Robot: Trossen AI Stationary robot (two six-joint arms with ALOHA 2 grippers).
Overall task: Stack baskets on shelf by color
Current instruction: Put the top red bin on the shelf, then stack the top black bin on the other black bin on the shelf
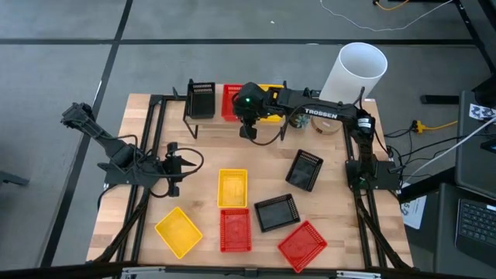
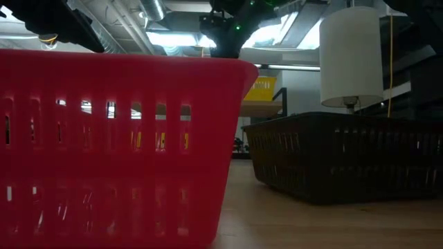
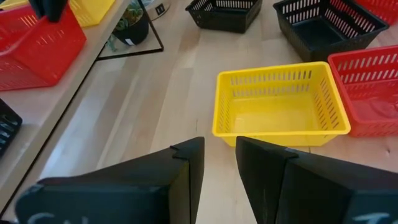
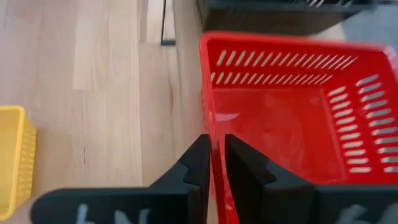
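Shelf [image 1: 325,118] ran along the table's far edge with three baskets on it: a black basket [image 1: 201,99] toward its left end, a red basket [image 1: 232,101] beside that, and a yellow basket [image 1: 270,99] next, mostly under the right arm. The right gripper [image 4: 215,163] sat at the shelf, its fingers pressed nearly together on the red basket's wall [image 4: 208,93], which stood in the narrow slot between them. A potted plant stood toward the right end, near a white cylinder [image 1: 353,71]. The left gripper [image 1: 172,167] waited raised over the left half of the table, fingers [image 3: 186,177] slightly apart and holding nothing, with bare wood between it and a second yellow basket [image 1: 232,187]. That basket lay at the table's middle with its long axis running front to back. Six baskets were loose on the table: beside the middle yellow one a tilted black one [image 1: 304,169], another black one [image 1: 276,211] nearer the front, a red one [image 1: 235,230] lengthwise at the front edge, a skewed yellow one [image 1: 178,231] at front left and a skewed red one [image 1: 301,244] at front right. Room stayed open between the shelf and the loose baskets.
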